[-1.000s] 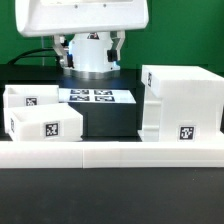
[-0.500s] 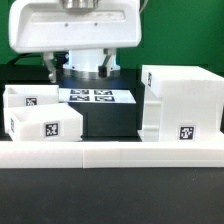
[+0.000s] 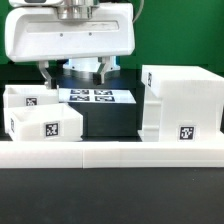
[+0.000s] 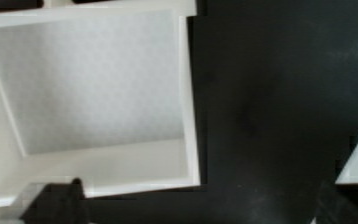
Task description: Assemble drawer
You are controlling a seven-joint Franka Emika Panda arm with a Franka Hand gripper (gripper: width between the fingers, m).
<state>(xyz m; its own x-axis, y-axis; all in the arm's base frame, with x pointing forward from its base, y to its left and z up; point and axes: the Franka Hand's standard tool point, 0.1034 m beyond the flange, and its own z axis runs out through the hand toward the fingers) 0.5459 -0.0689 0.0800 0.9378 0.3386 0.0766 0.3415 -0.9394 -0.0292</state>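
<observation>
Nearest me on the tabletop (image 3: 110,190) is the low rail (image 3: 112,156), running side to side. Just behind it, on the exterior view's left, is the front tray (image 3: 45,123), with the rear tray (image 3: 24,97) right behind that. The housing (image 3: 180,100) stands well apart on the exterior view's right. The marker board (image 3: 91,96) lies flat between them, a bit further back.

The claw (image 3: 75,74) hangs over the tray side. Its jaws look wide and there's nothing in them. The wrist view looks straight down into one tray's open inside (image 4: 96,100), but I can't tell which tray.

My guess is this stuff is light, stiff, thin-walled plastic, and smooth enough to slip. I'd straddle a side wall mid-length, one finger inside and one outside, clear of the printed square. Then I'd squeeze gently so it doesn't skate off.
</observation>
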